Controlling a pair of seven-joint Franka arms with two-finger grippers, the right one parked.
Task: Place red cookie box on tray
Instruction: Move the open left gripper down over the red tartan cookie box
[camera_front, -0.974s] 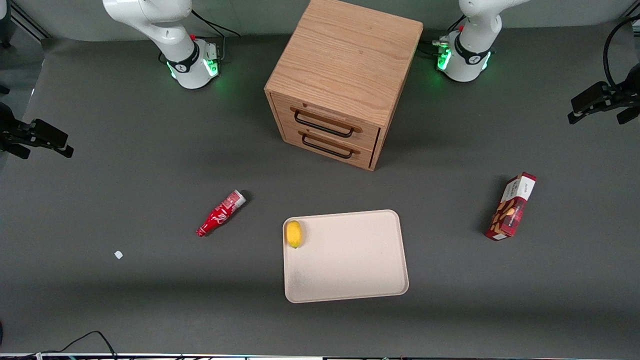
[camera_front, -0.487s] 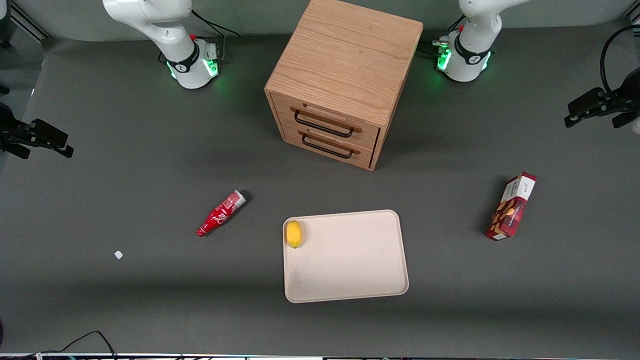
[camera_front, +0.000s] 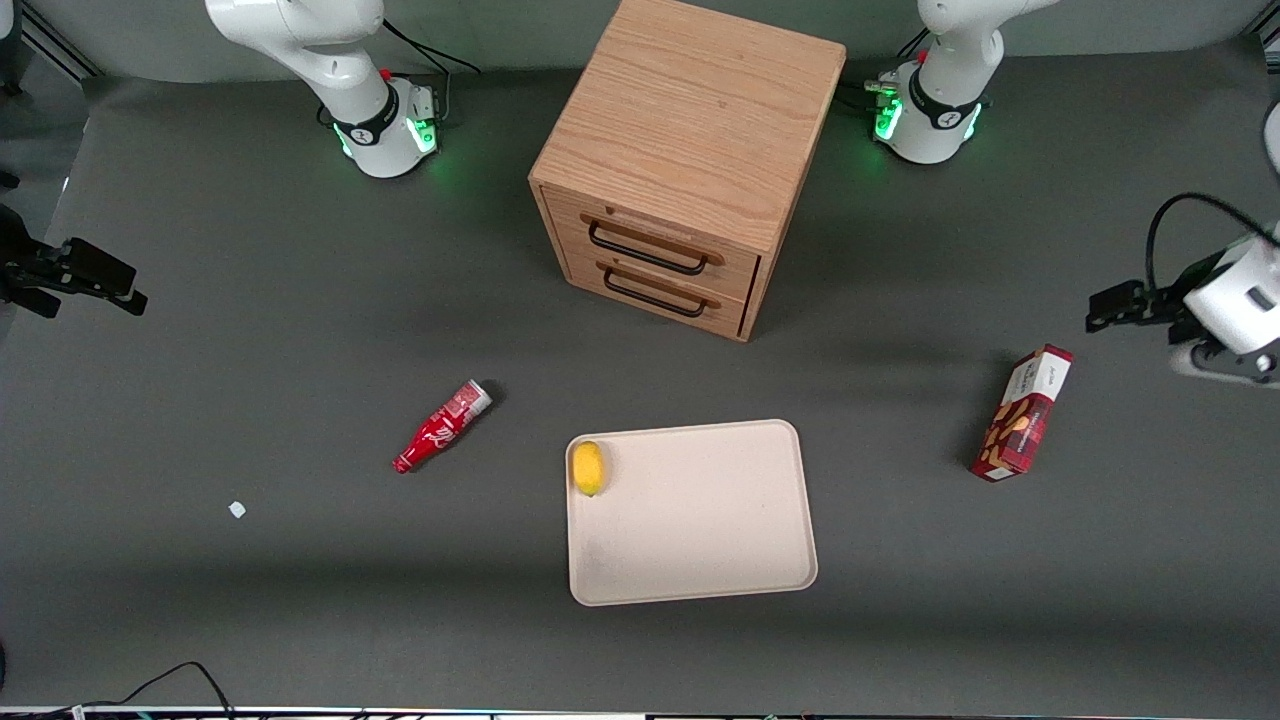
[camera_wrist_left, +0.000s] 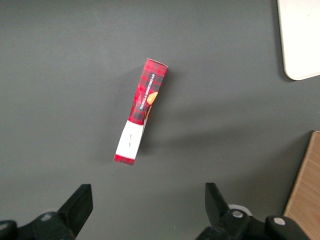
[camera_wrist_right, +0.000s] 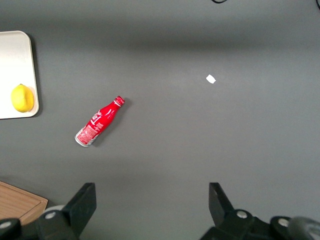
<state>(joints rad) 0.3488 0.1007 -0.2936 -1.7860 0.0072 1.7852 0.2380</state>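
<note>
The red cookie box (camera_front: 1022, 413) lies flat on the grey table toward the working arm's end, well apart from the cream tray (camera_front: 700, 530). In the left wrist view the box (camera_wrist_left: 142, 110) lies ahead of the fingers, white end panel nearest them, and a corner of the tray (camera_wrist_left: 300, 35) shows. The left gripper (camera_front: 1112, 308) hangs above the table, a little farther from the front camera than the box and not touching it. In its own wrist view the gripper (camera_wrist_left: 147, 207) is open and empty, with the box clear of its fingers.
A wooden two-drawer cabinet (camera_front: 680, 170) stands farther from the front camera than the tray; its edge shows in the left wrist view (camera_wrist_left: 305, 190). A lemon (camera_front: 588, 467) lies on the tray. A small red bottle (camera_front: 442, 426) and a white scrap (camera_front: 237, 509) lie toward the parked arm's end.
The left gripper has moved nearer to the front camera and closer to the red cookie box. The box, tray and other objects have not moved.
</note>
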